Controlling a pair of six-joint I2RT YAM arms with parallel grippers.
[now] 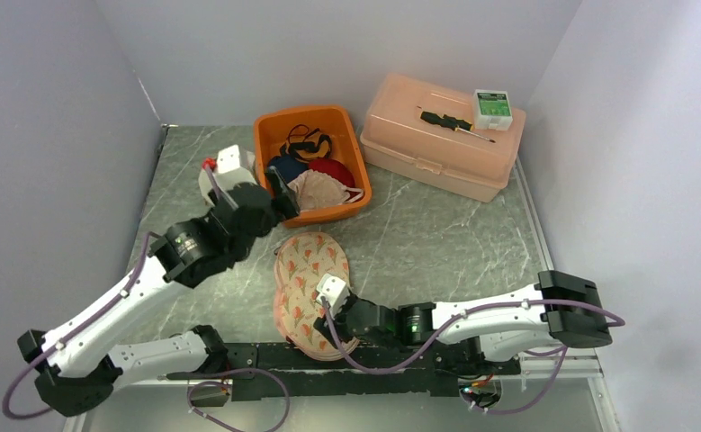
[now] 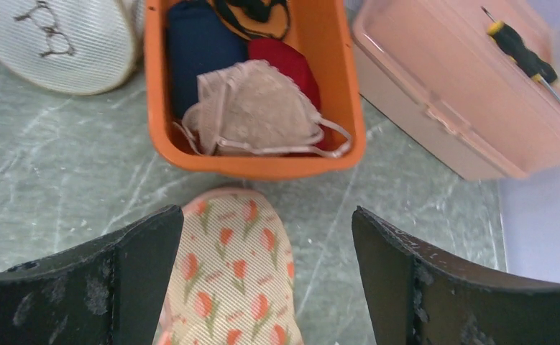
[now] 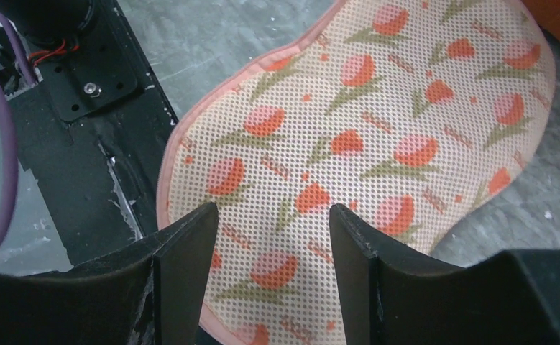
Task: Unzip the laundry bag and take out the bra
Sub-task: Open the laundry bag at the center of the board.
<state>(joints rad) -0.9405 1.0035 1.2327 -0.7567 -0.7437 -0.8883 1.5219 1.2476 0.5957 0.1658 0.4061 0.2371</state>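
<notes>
Seemingly drop-off step: bra lies in orange bin, far centre. Left gripper gapes wide beside it (nothing held). Right gripper is half-open over laundry bag, near centre. Next: close right gripper on bag.

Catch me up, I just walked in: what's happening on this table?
Two robot arms are working on a tulip-print mesh laundry bag that lies flat between them. The right gripper hangs open over the bag's near end. The left gripper is open and empty above its far end, facing the orange bin. A beige bra lies in that bin on top of other garments.
</notes>
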